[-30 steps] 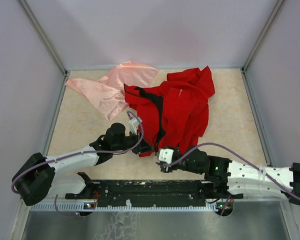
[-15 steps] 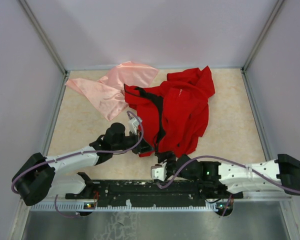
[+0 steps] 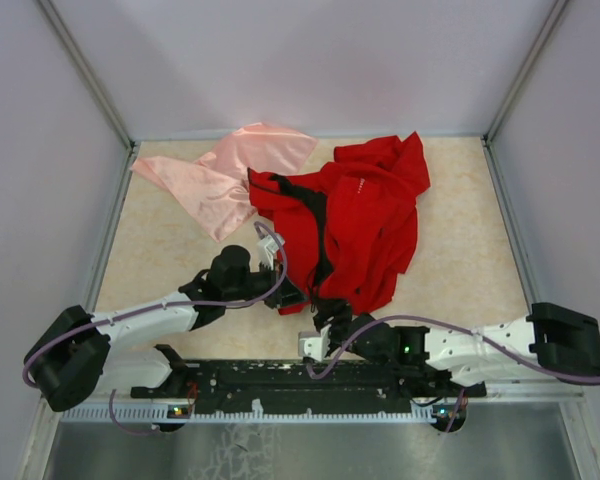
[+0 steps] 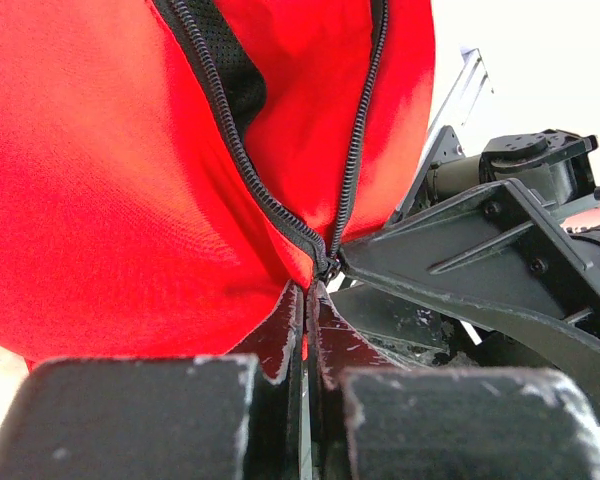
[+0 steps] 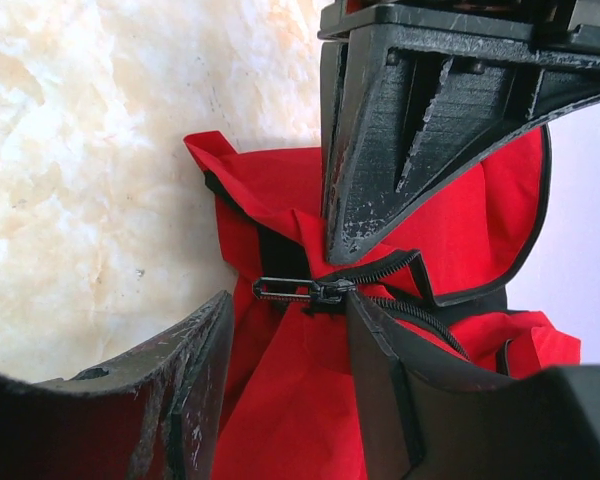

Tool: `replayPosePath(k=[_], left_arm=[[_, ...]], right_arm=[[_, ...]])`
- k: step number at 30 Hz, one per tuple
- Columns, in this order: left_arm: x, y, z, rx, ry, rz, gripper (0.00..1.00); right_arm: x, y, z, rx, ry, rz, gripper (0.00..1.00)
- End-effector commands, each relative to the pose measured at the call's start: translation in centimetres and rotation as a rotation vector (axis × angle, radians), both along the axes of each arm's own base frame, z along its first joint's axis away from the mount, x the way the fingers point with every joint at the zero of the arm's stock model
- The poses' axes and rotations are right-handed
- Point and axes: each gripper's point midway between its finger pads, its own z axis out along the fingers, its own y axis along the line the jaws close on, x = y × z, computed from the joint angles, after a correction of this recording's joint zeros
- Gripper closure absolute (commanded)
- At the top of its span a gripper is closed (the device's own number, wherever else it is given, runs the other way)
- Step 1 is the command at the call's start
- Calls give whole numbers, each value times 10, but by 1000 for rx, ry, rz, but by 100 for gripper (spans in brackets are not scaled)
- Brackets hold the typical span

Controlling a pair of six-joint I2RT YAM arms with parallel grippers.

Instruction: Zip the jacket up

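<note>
Right wrist view is what I steer by for this step. My right hand (image 5: 290, 300) stands with its jaws partly apart on either side of the black zipper slider (image 5: 327, 292) and its flat pull tab (image 5: 283, 290), touching neither that I can see. My left hand (image 5: 350, 250) is clamped shut on the hem of the bright red fabric jacket (image 5: 280, 420), just below the slider. To do this well, I would centre the tab between the pads, close squarely on it, then draw it away from the left hand along the teeth. The left hand should hold the hem taut so the cloth does not bunch into the slider.

The jacket (image 3: 365, 220) lies crumpled on the pale marbled desk (image 3: 460, 260), right of a pale pink shiny cloth (image 3: 230, 175). Its near hem is drawn toward the arms. The black zipper teeth (image 4: 352, 160) gape open in a V above the slider, so nearly the whole length is unzipped.
</note>
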Motion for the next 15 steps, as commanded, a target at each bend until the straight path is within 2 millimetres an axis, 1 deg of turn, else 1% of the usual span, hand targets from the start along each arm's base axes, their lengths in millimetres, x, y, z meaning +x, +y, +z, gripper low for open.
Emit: replayPosePath(k=[1, 8, 13, 15], left_arm=[[-2, -6, 15, -45, -27, -39, 100], [-5, -8, 19, -62, -21, -61, 100], [-6, -8, 19, -64, -19, -64, 100], [-5, -8, 20, -66, -20, -63, 100]], right_arm=[[7, 4, 17, 72, -56, -36, 52], [11, 1, 17, 107, -75, -64, 55], [12, 2, 23, 154, -89, -70, 56], [13, 2, 22, 153, -90, -71, 57]])
